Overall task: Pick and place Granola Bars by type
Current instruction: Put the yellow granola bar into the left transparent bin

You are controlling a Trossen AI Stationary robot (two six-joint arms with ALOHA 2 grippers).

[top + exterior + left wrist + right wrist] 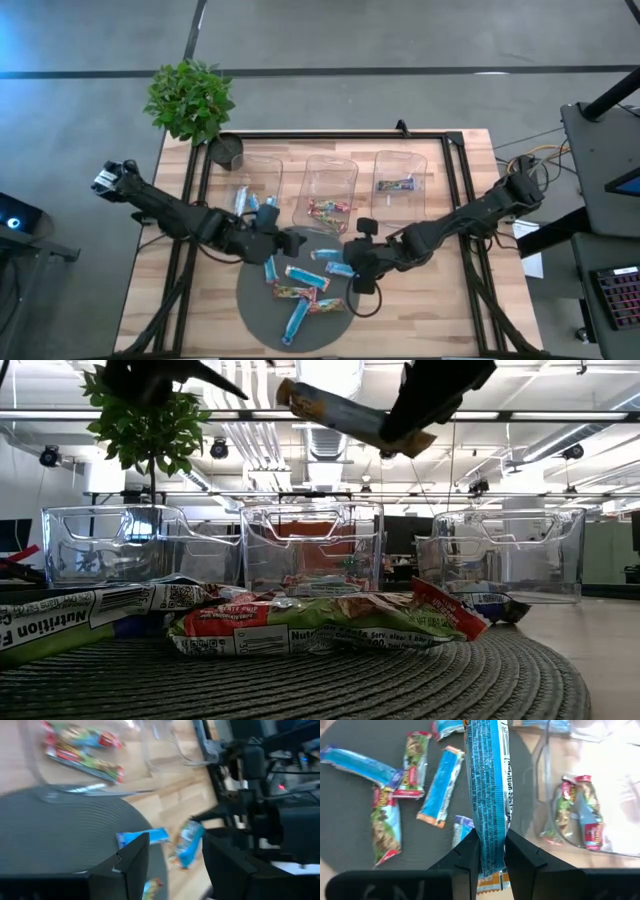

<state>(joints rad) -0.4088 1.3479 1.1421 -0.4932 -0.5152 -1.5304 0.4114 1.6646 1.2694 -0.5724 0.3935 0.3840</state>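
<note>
Light blue granola bar clamped end-on in right gripper, held above the round grey mat near its right edge. Other bars lie scattered on the mat, blue and multicoloured. Three clear bins stand in a row behind on the tabletop; middle one holds multicoloured bars. Left gripper, fingers apart and empty, hangs over the mat's back edge.

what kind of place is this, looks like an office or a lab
Probably a robotics lab in an open-plan office: exposed ceiling ducts and lights, a keyboard on a side desk, and a light wooden table with three clear plastic bins and a potted green plant.
</note>
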